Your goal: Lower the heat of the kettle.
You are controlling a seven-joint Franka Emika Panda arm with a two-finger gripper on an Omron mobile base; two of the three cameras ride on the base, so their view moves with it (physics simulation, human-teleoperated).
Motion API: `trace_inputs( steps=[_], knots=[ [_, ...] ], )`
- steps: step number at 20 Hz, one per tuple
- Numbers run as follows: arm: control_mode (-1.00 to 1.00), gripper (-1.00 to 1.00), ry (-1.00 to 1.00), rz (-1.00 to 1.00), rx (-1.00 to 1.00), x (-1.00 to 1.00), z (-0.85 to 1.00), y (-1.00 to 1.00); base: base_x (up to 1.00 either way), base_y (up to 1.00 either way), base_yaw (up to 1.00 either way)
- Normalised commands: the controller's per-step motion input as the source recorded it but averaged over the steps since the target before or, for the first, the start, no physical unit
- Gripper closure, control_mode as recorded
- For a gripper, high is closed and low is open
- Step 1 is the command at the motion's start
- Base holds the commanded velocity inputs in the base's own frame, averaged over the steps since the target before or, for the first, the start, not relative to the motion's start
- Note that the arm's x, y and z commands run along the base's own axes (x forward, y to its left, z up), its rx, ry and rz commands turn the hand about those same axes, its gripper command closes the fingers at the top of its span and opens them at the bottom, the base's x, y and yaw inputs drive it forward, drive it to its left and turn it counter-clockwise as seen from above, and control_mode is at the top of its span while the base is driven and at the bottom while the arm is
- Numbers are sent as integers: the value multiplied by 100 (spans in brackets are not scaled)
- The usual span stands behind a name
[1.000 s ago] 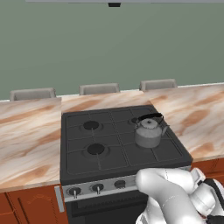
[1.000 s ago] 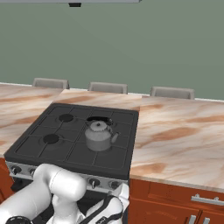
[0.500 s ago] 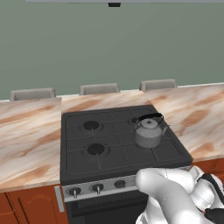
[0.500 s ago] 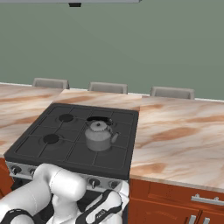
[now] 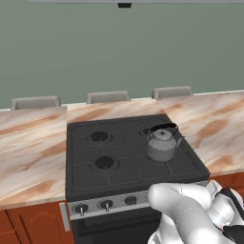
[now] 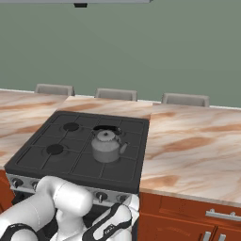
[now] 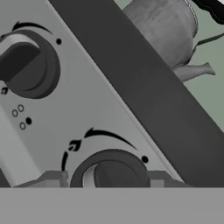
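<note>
Nothing shifted: squat, smooth grey metal kettle [image 5: 162,144] on black stove [image 5: 90,176].

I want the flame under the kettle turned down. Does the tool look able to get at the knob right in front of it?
Probably yes. In the hand view, the near knob sits between the two fingertips, with nothing between them and it. The kettle sits above, beyond the stove's front edge.

One kettle [image 5: 162,145] is sitting on one stove [image 5: 86,180]. Three bare burners [image 5: 99,137] are showing, two knobs [image 7: 27,64] are facing the hand camera, and three chair backs [image 5: 108,96] are lining the counter [image 5: 28,157].
</note>
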Motion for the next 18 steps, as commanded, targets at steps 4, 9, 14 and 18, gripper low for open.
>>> trace_inputs(
  steps=[4, 9, 14, 18],
  knots=[
    [-100, 100, 0, 0, 0, 0, -2, -20, 0, 0, 0],
    [-100, 100, 0, 0, 0, 0, -1, -18, 0, 0, 0],
    [-100, 100, -2, 0, 0, 0, 0, 0, 0, 0, 0],
    [-100, 100, 0, -2, 0, 0, 0, 0, 0, 0, 0]
  ],
)
